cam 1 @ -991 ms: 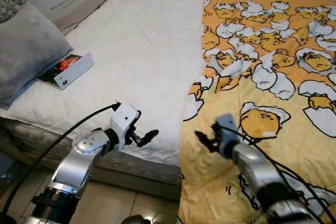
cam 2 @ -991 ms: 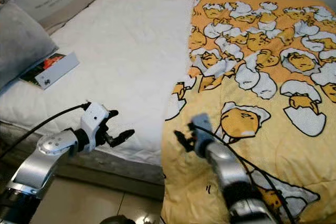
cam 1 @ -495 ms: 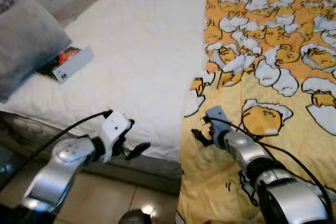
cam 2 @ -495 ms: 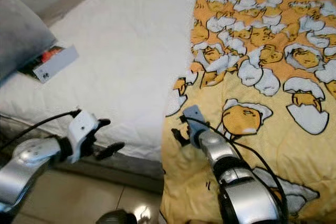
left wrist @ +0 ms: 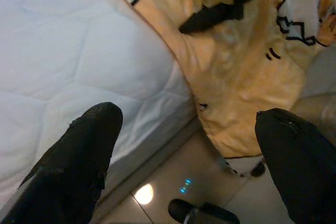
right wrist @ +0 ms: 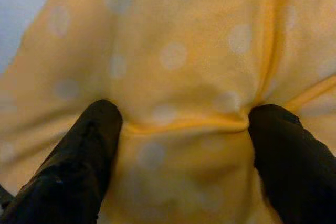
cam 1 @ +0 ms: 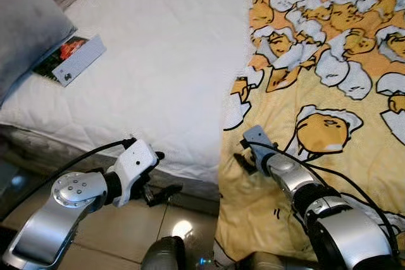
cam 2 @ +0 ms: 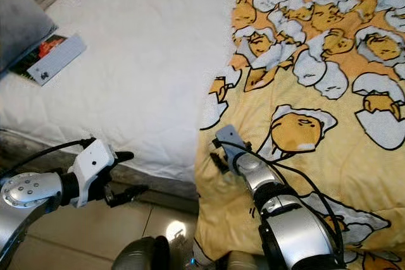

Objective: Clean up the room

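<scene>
Both end effectors at the bed's near edge.
Right end effector [cam 1: 243, 159] presses open fingers into the yellow blanket [right wrist: 173, 103]; left end effector [cam 1: 159, 175] hangs open beside the mattress [cam 1: 171, 67]; book [cam 1: 69, 61] well beyond.

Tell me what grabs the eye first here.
The yellow cartoon blanket covers the bed's right half and hangs over its edge. The right gripper presses open fingers into its fabric there. On the bare white mattress a booklet lies beside a grey pillow; the left gripper hangs open above the edge.

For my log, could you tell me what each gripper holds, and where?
The right gripper presses into the yellow blanket near its left edge, jaws open around a fold, not yet clamped. The left gripper holds nothing.
</scene>
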Motion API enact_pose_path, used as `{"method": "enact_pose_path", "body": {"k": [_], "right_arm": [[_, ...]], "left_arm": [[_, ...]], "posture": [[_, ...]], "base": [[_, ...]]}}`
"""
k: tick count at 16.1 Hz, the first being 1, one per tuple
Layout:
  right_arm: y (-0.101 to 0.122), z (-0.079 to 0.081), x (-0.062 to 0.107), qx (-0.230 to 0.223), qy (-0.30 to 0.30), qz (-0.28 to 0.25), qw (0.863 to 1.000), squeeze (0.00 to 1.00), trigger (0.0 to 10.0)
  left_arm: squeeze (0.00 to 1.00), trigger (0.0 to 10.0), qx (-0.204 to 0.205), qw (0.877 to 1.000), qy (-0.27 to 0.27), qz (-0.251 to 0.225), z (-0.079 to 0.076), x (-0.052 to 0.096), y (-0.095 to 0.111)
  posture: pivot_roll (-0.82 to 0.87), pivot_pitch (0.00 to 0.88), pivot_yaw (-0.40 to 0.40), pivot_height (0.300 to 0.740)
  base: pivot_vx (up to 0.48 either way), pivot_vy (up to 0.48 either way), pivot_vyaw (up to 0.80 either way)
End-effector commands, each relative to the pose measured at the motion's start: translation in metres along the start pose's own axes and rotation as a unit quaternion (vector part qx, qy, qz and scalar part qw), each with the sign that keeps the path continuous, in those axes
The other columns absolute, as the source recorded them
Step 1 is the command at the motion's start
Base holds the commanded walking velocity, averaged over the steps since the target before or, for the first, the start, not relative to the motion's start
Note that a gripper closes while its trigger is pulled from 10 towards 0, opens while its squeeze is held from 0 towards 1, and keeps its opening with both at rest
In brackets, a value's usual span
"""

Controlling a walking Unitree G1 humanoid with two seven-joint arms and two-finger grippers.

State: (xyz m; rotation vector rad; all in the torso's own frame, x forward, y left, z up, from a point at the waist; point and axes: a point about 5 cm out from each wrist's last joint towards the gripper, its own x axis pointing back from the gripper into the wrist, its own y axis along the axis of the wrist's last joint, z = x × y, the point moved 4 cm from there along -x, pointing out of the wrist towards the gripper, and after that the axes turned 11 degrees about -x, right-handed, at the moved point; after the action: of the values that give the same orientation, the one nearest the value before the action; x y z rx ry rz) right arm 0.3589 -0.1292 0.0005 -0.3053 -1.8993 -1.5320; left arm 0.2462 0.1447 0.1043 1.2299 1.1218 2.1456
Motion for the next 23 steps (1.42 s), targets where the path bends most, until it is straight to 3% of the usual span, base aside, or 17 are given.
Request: {"method": "enact_pose_path", "body": {"k": [1, 4, 10, 14, 17, 22, 23], "right_arm": [[-0.02, -0.002, 0.001, -0.004, -0.005, 0.034, 0.999, 0.0, 0.0], [-0.02, -0.008, 0.003, 0.005, -0.001, 0.033, 0.999, 0.0, 0.0], [-0.02, -0.012, 0.005, -0.004, 0.005, 0.031, 1.0, 0.0, 0.0], [-0.013, -0.007, 0.005, -0.01, 0.036, 0.015, 0.999, 0.0, 0.0], [-0.006, 0.0, 0.005, -0.044, 0.075, -0.006, 0.996, 0.0, 0.0], [-0.004, 0.002, 0.011, -0.081, 0.128, -0.041, 0.988, 0.0, 0.0], [0.003, 0.005, 0.015, -0.093, 0.162, -0.063, 0.98, 0.0, 0.0]], "left_arm": [[0.35, 10.0, -0.001, 1.0, -0.012, 0.0, -0.005, 0.001, 0.001], [0.35, 10.0, 0.004, 0.999, -0.034, 0.0, -0.016, -0.004, 0.001], [0.35, 10.0, 0.01, 0.999, -0.045, -0.006, -0.023, -0.011, 0.004], [0.35, 10.0, 0.009, 0.999, -0.045, -0.009, -0.017, -0.015, 0.005], [0.35, 10.0, 0.011, 0.999, -0.037, -0.014, -0.011, -0.02, 0.003], [0.35, 10.0, 0.008, 0.999, -0.027, -0.024, -0.002, -0.032, 0.006], [0.34, 10.0, 0.004, 0.999, -0.024, -0.024, 0.001, -0.035, 0.007]], "posture": [[0.16, 0.244, 0.041, 0.74], [0.14, 0.218, 0.022, 0.74], [0.11, 0.191, 0.027, 0.74], [0.07, 0.142, 0.026, 0.74], [0.05, 0.092, 0.035, 0.74], [0.02, 0.039, 0.045, 0.74], [0.02, 0.025, 0.05, 0.74]], "base": [[0.0, 0.0, 0.0], [0.0, 0.0, 0.0], [0.0, 0.0, 0.0], [0.0, 0.0, 0.0], [0.0, 0.0, 0.0], [0.0, 0.0, 0.0], [0.0, 0.0, 0.0]]}}
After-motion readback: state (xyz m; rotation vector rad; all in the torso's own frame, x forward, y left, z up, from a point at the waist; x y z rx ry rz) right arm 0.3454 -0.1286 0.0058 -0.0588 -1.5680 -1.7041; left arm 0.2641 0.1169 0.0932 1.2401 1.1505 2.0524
